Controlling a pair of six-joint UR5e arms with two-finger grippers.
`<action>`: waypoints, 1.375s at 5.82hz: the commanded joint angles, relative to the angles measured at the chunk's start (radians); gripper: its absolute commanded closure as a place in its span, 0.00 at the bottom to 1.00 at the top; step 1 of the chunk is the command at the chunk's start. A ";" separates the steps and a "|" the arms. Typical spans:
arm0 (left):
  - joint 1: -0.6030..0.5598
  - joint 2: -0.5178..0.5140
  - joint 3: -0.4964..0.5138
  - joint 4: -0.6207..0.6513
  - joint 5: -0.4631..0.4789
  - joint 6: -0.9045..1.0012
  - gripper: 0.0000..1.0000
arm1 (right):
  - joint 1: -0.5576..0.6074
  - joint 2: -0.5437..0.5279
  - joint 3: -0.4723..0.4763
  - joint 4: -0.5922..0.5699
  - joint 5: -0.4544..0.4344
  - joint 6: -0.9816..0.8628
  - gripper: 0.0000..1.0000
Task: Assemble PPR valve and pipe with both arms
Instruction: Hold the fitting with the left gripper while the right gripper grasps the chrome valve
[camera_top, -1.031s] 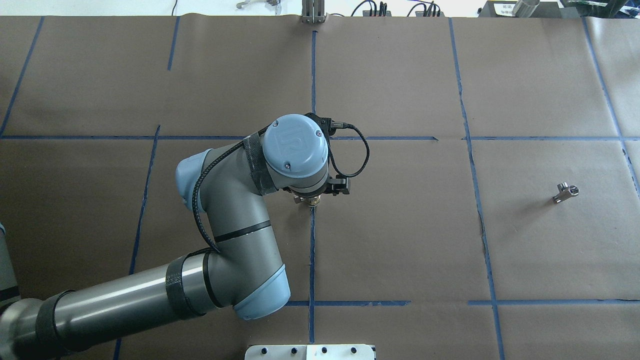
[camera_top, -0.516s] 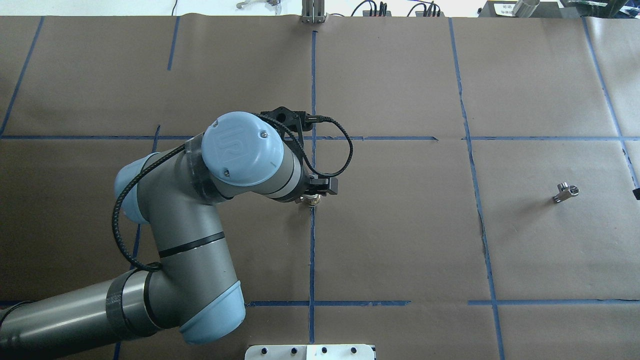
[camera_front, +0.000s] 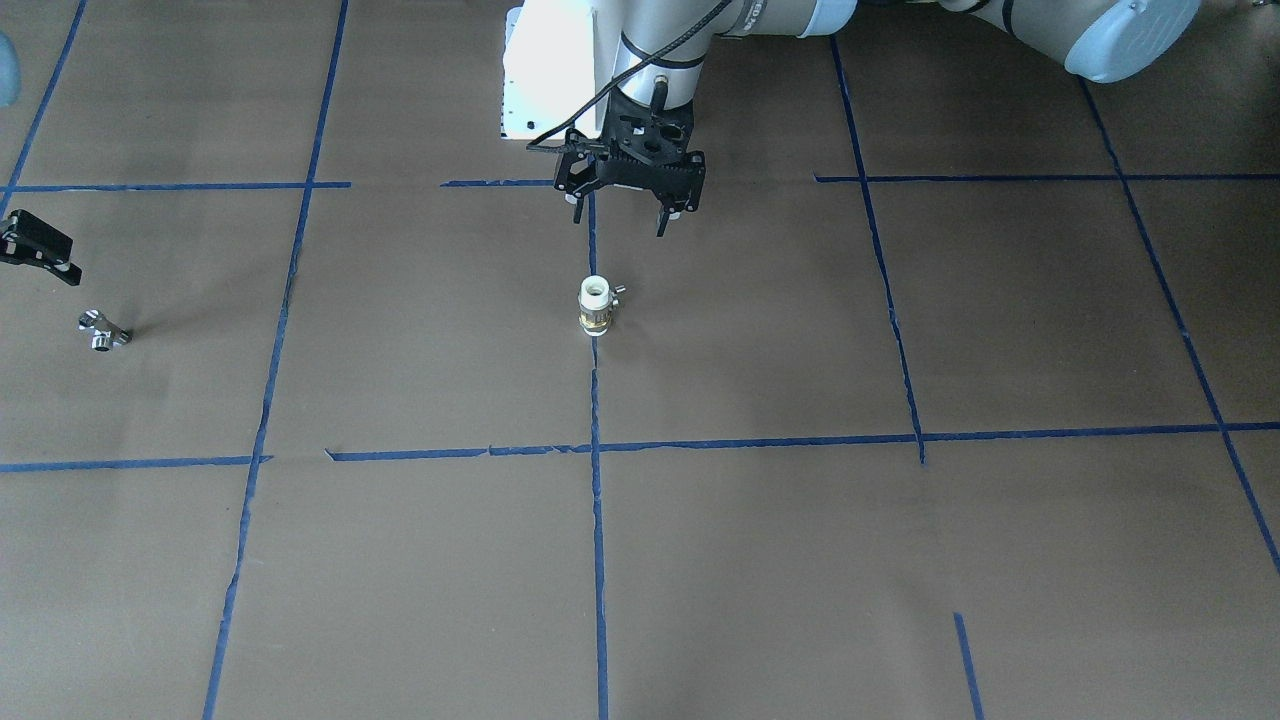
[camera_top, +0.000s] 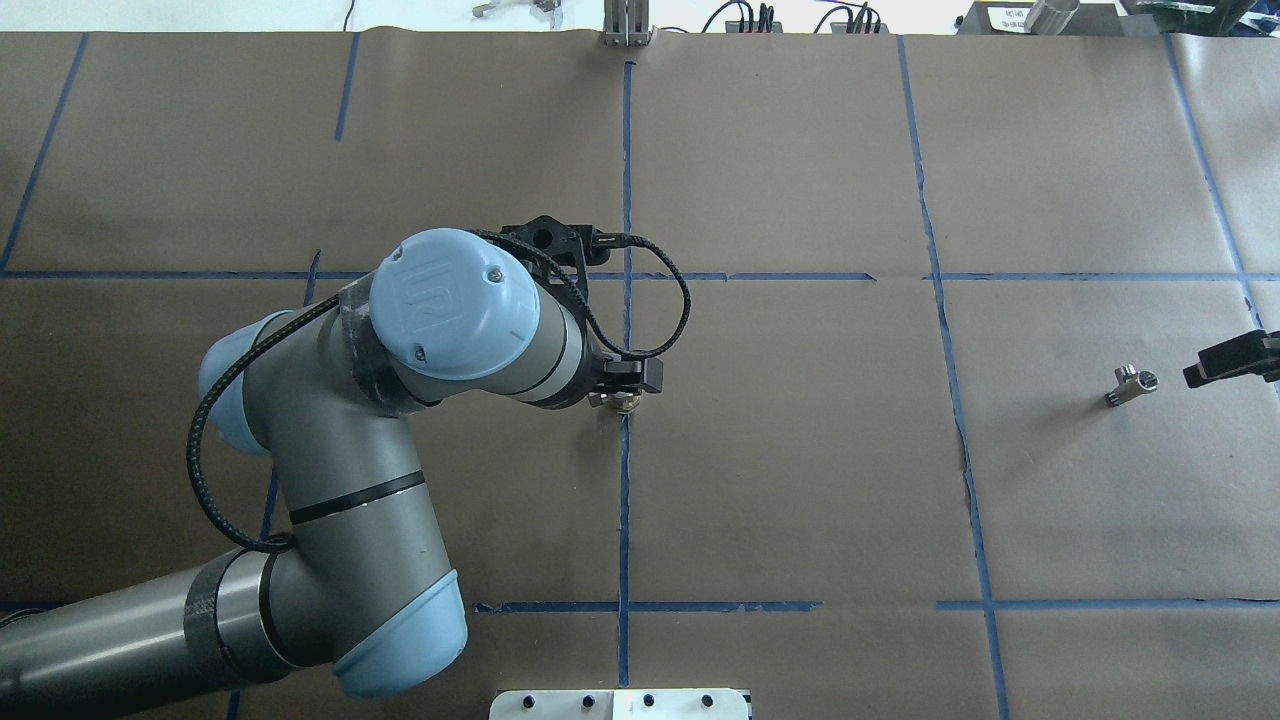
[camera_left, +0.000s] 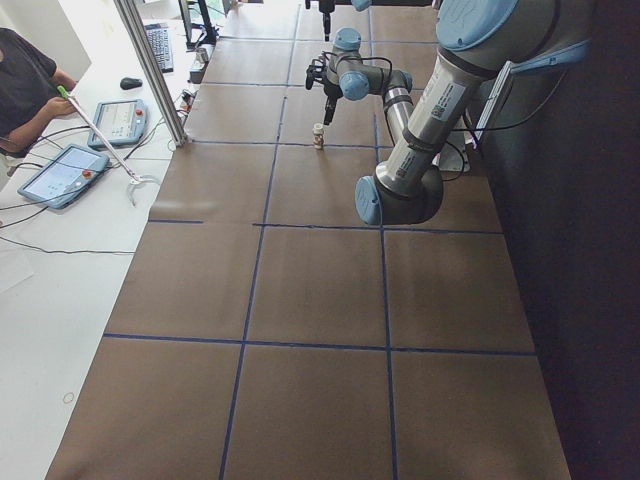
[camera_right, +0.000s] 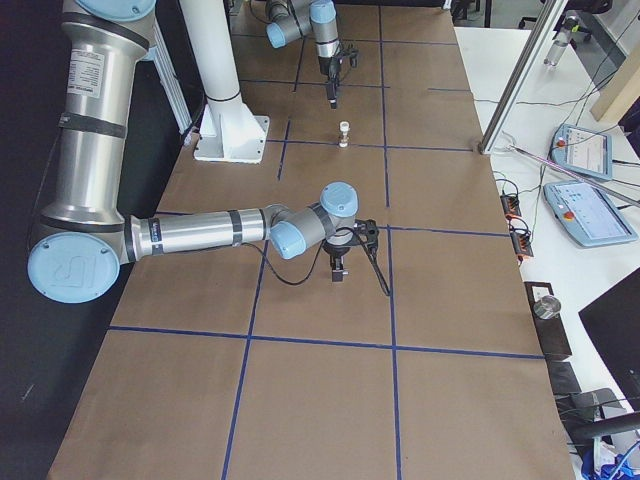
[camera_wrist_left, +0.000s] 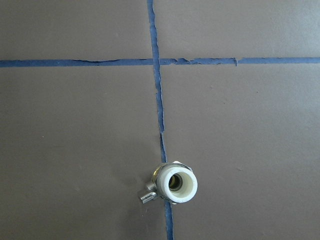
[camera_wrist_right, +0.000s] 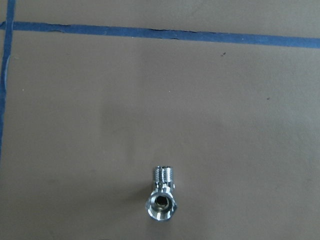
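A: Where's the pipe (camera_front: 594, 306)?
B: Upright on the blue tape line (camera_front: 597, 520), mid table (camera_front: 760, 330), nothing touching it.
A: And the left gripper (camera_front: 618, 222)?
B: Front-facing view: 12 o'clock of it, apart, fingers spread, nothing between.
A: The PPR valve (camera_front: 104, 331)?
B: Lying flat, well apart at the pipe's 9 o'clock. The right gripper (camera_front: 40, 250) is near, at the valve's 11 o'clock, cut off by the edge. Fingers spread.
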 joint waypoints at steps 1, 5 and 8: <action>0.000 0.001 -0.001 -0.002 0.000 0.000 0.00 | -0.051 0.061 -0.070 0.001 -0.039 0.077 0.04; -0.003 0.003 -0.001 -0.004 0.000 0.003 0.00 | -0.102 0.078 -0.105 0.001 -0.046 0.080 0.09; -0.005 0.003 -0.002 -0.004 0.000 0.002 0.00 | -0.105 0.078 -0.111 0.001 -0.049 0.080 0.79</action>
